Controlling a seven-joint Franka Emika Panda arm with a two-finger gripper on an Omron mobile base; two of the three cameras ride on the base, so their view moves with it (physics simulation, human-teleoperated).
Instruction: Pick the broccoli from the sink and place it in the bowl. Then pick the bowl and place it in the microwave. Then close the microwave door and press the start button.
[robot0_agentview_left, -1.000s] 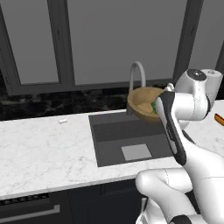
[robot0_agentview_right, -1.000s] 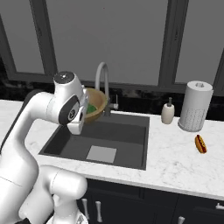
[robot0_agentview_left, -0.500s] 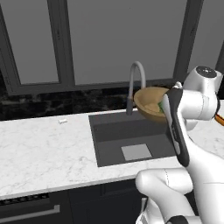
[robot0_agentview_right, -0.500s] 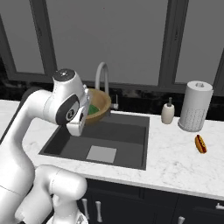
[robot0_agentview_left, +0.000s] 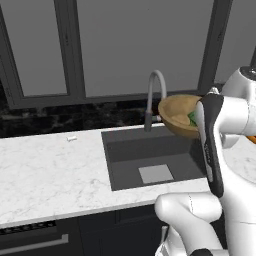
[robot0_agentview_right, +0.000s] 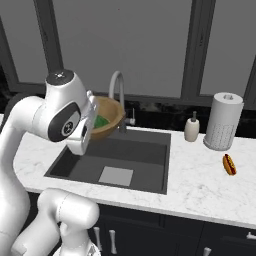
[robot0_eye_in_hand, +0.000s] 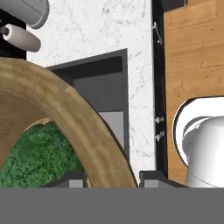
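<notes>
- Broccoli (robot0_agentview_left: 192, 118) sits inside the bowl (robot0_agentview_left: 177, 114) in the left base view, a green patch just showing past my forearm. The bowl hangs in the air above the far right corner of the sink (robot0_agentview_left: 150, 160), close to the faucet (robot0_agentview_left: 154, 95) and tipped toward me. My arm covers the hand itself here, so from this side I cannot tell how the grip sits.
- From the right base view the bowl (robot0_agentview_right: 107, 117) is up at my wrist, over the sink's (robot0_agentview_right: 112, 162) far left corner, with the broccoli (robot0_agentview_right: 101, 121) low against its wall. The faucet (robot0_agentview_right: 119, 95) stands just beside the rim. A soap bottle (robot0_agentview_right: 192, 127), paper towel roll (robot0_agentview_right: 223, 121) and hot dog (robot0_agentview_right: 229, 164) rest on the counter (robot0_agentview_right: 210, 185) to the right, well apart.
- In the hand view my gripper (robot0_eye_in_hand: 111, 178) is about half closed, one finger on each side of the bowl's wooden rim (robot0_eye_in_hand: 65, 113), so I judge I have the bowl by its edge. The broccoli (robot0_eye_in_hand: 41, 155) lies inside, near the pinch.
- Risks as I judge them: an edge pinch lets the bowl swivel and spill the broccoli if I swing fast; the rim could clip the faucet; the tilt could worsen on the way to the microwave.
</notes>
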